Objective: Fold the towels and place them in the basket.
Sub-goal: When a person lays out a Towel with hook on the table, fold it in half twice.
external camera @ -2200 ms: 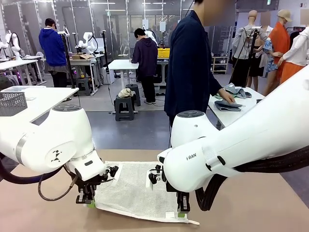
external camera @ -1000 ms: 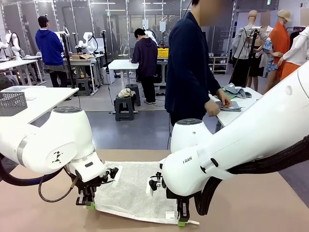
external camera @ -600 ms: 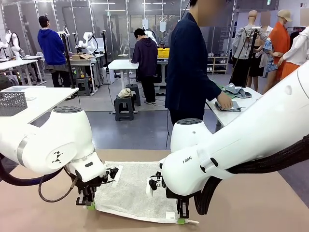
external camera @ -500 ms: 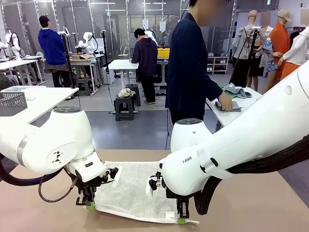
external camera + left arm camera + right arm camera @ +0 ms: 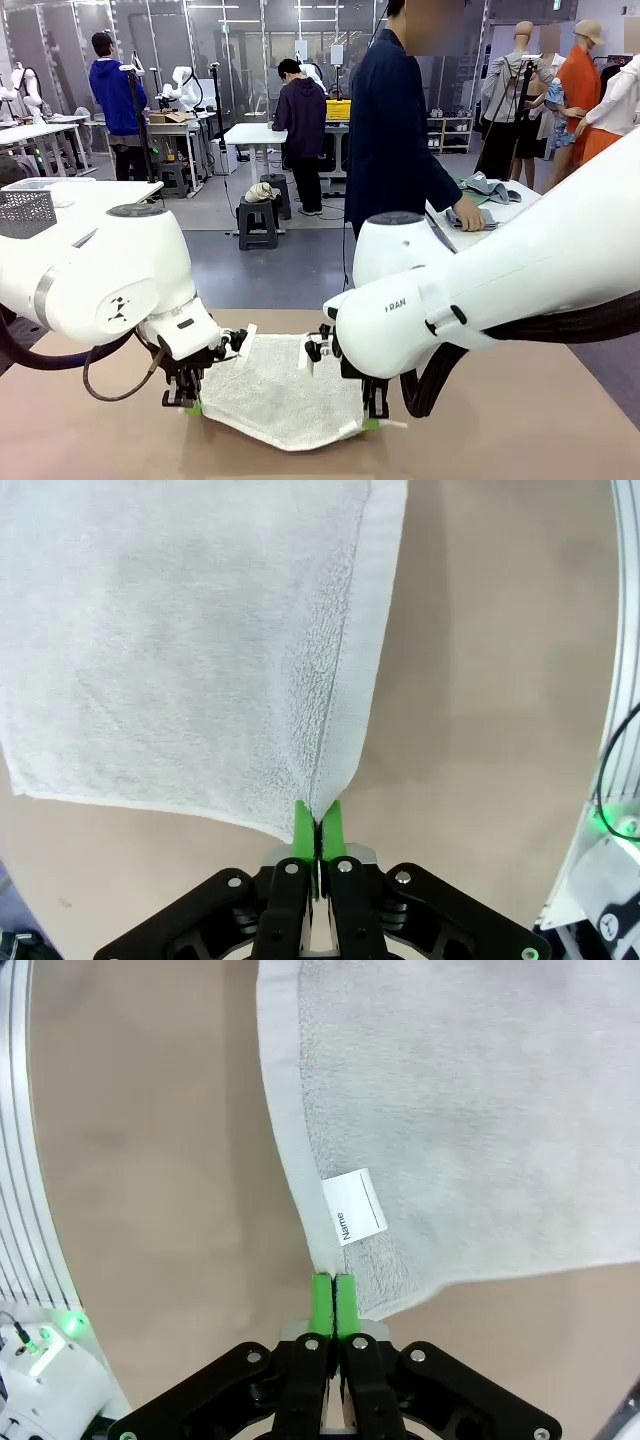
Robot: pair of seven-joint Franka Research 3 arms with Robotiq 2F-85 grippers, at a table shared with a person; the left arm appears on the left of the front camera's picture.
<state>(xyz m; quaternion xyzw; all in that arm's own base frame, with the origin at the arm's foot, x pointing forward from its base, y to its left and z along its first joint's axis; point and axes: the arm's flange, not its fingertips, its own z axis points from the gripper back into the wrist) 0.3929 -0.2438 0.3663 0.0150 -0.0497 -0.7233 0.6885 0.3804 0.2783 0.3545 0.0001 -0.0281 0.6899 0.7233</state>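
I am holding the cream-white towel (image 5: 275, 395) by its two near corners, one in each tool, because a clean fold needs both ends of one edge carried together. The left tool (image 5: 318, 825) is clenched on the corner where the hemmed side edge meets the near edge, its green pads pressing flat with only the cloth between them. The right tool (image 5: 333, 1295) is grasping the opposite near corner, just below the sewn name label (image 5: 355, 1220), its pads likewise pinching a thin bite of hem. In the front view both corners are hanging raised off the brown worktop (image 5: 520, 430) while the near edge is sagging in a belly between them. The far part of the towel is lying flat on the worktop, acting as the anchor for the fold. I am judging this to be the first fold, just begun: the near edge wants carrying over toward the far edge, both tools level so the corners land square. The bites are small, so a corner slipping out is the risk I am watching. The person (image 5: 395, 130) is standing at the far side, turned toward a side table (image 5: 510, 215) with a hand (image 5: 467, 213) on cloths (image 5: 490, 188) there, apparently taking no part in this fold.
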